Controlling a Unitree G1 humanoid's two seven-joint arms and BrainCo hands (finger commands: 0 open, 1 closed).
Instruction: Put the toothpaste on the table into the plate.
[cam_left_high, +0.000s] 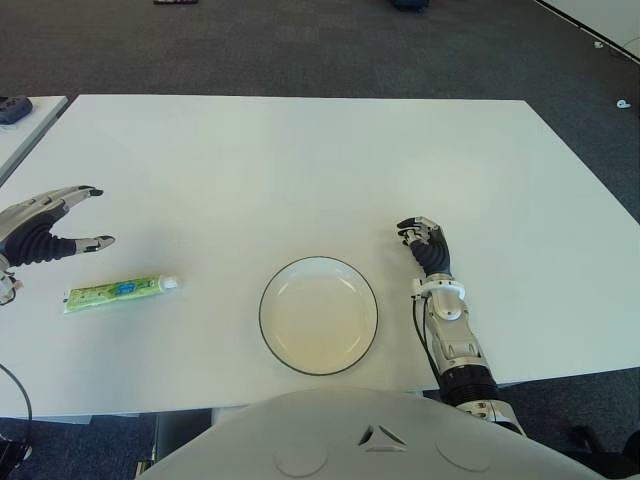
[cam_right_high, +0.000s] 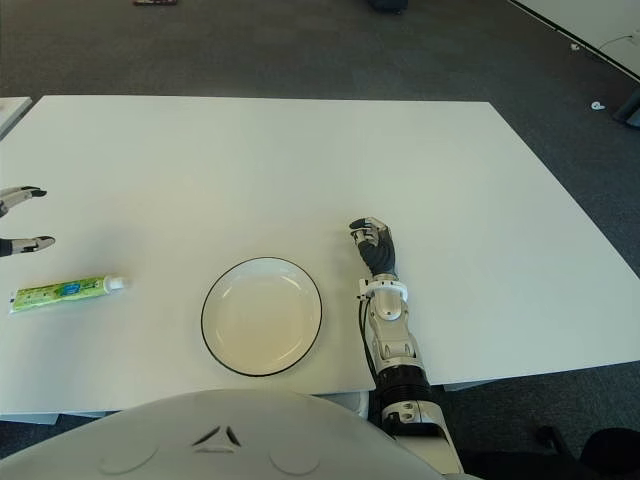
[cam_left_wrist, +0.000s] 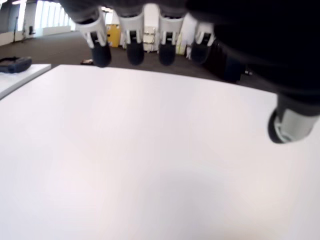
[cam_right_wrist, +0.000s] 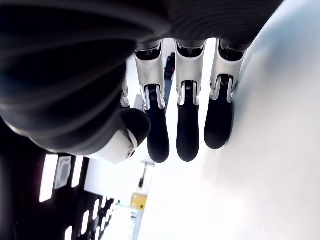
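Observation:
A green toothpaste tube (cam_left_high: 118, 291) with a white cap lies flat on the white table (cam_left_high: 300, 170), near its left front. A white plate (cam_left_high: 318, 315) with a dark rim sits at the front centre and holds nothing. My left hand (cam_left_high: 62, 228) hovers just behind and left of the tube, fingers spread and thumb apart, holding nothing; its wrist view shows only bare table under the fingertips (cam_left_wrist: 135, 47). My right hand (cam_left_high: 424, 243) shows to the right of the plate, fingers relaxed and holding nothing.
A second white table edge with a dark object (cam_left_high: 14, 108) on it stands at the far left. Dark carpet (cam_left_high: 330, 50) surrounds the table. The table's front edge runs close below the plate.

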